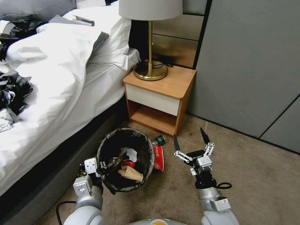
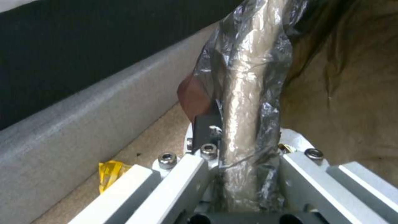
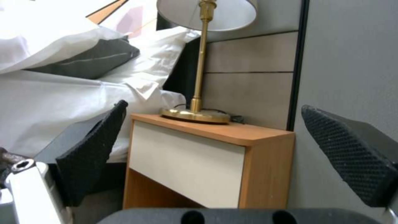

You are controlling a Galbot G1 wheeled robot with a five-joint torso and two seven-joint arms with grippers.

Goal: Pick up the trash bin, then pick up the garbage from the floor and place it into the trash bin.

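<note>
Left hand (image 1: 101, 167) clamped on the near rim of the trash bin (image 1: 107, 143), bag liner pinched between the fingers (image 2: 207, 124); bin tilted beside the bed (image 1: 62, 93), holding brown paper scraps (image 1: 131, 174) and a red wrapper (image 1: 127, 163). Right hand (image 1: 191, 140) empty, fingers spread wide, hovering over the carpet in front of the nightstand (image 1: 161, 93). Red-and-white wrapper (image 1: 158, 157) and small green-labelled bottle (image 1: 159, 139) lying on the floor just beside the bin
</note>
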